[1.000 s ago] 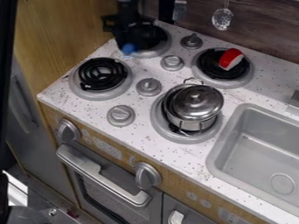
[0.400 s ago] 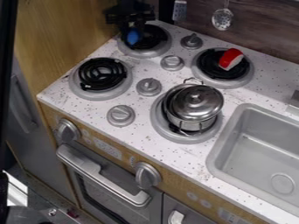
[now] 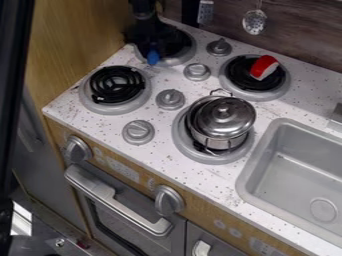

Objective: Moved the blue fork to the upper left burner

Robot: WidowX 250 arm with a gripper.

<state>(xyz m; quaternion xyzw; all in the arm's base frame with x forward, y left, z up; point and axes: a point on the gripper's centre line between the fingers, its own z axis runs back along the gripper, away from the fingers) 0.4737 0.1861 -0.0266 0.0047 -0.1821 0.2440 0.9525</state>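
We're seeing the blue fork (image 3: 153,57) at the upper left burner (image 3: 181,59)'s near rim, right by the gripper (image 3: 149,46). We're not managing to tell its opening or any hold. We're probably finishing placement; we're lacking confirmed release and retreat.

We look down at a slant from above and in front of the toy stove, facing across its countertop (image 3: 194,175) to the dark back wall (image 3: 307,30). We are near enough that the stovetop spans much of the view. The counter's front edge slants from left down to lower right, and the sink (image 3: 248,175) runs past the right edge.
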